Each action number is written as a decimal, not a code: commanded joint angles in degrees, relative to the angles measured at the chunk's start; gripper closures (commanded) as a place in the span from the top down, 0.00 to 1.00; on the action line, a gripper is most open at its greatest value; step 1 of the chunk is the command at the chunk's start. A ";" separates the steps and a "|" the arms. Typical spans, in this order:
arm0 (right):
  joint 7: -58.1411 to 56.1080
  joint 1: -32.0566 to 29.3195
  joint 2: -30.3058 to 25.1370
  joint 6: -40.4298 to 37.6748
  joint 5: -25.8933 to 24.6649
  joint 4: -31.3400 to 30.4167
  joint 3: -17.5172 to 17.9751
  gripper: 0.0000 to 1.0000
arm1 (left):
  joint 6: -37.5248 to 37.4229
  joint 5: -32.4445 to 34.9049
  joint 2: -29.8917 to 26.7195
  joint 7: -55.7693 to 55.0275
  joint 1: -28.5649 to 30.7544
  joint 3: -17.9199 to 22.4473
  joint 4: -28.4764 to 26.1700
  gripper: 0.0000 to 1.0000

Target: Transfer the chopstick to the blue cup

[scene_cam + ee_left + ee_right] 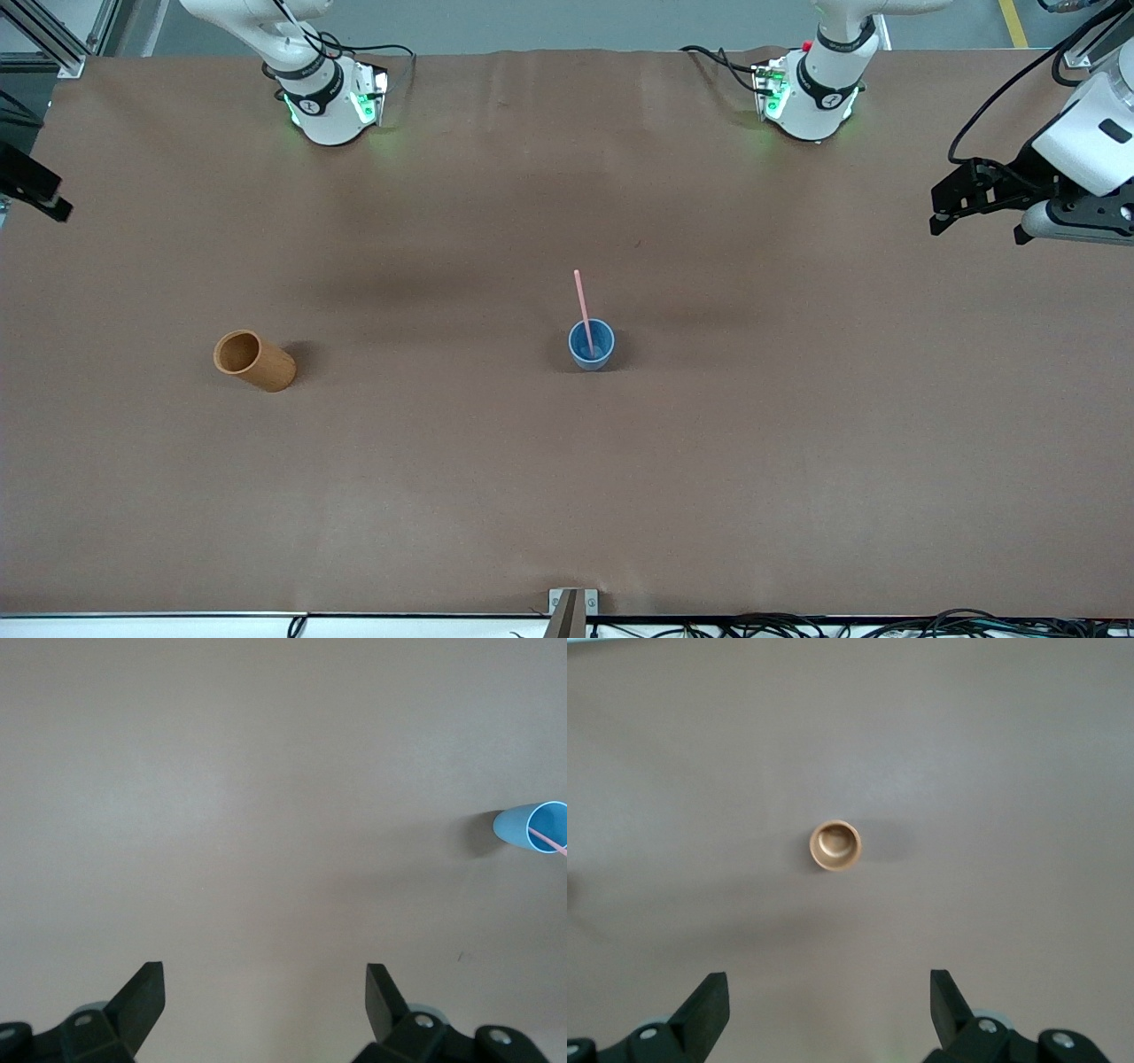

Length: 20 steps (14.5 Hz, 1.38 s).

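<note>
The chopstick (582, 306) stands in the blue cup (591, 345), its lower end resting inside the cup and its long axis leaning so that the free upper end points up and away from the front camera, tilted slightly toward the right arm's end of the table. The blue cup sits upright near the middle of the table (797, 461). The orange-brown cup (254, 360) stands well apart from it, toward the right arm's end, and holds nothing visible. The left gripper (264, 992) hangs over bare table at the left arm's end, jaws spread wide and empty; the arm waits. The right gripper (829, 997) is raised high over the orange-brown cup, jaws likewise wide apart and holding nothing.
</note>
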 commanded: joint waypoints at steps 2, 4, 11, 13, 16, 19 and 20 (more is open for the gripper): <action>-3.18 -1.67 -1.41 -2.70 0.62 -1.31 0.85 1.00 | -0.59 -0.25 0.21 0.45 0.03 0.07 0.82 1.00; -2.66 -2.03 -1.67 -3.06 0.88 -1.13 2.43 1.00 | -0.59 -0.25 0.21 0.45 0.11 0.07 0.82 1.00; -2.75 -4.31 -1.33 -2.01 4.22 -2.10 2.96 1.00 | -0.59 -0.25 0.21 0.54 0.03 -0.01 0.90 1.00; -2.92 -4.31 -1.24 -0.96 4.22 -2.19 2.96 1.00 | -0.59 -0.34 0.21 0.62 0.12 -0.01 0.90 1.00; -2.83 -4.31 -1.24 -1.04 4.22 -2.01 2.96 1.00 | -0.59 -0.34 0.21 0.62 0.12 0.07 0.90 1.00; -2.75 -4.13 -1.33 -1.39 4.22 -1.75 3.14 1.00 | -0.59 -0.34 0.21 0.62 0.12 -0.01 0.90 1.00; -2.66 -4.05 -1.33 -1.57 4.22 -1.75 3.14 1.00 | -0.59 -0.34 0.21 0.71 0.12 0.07 0.90 1.00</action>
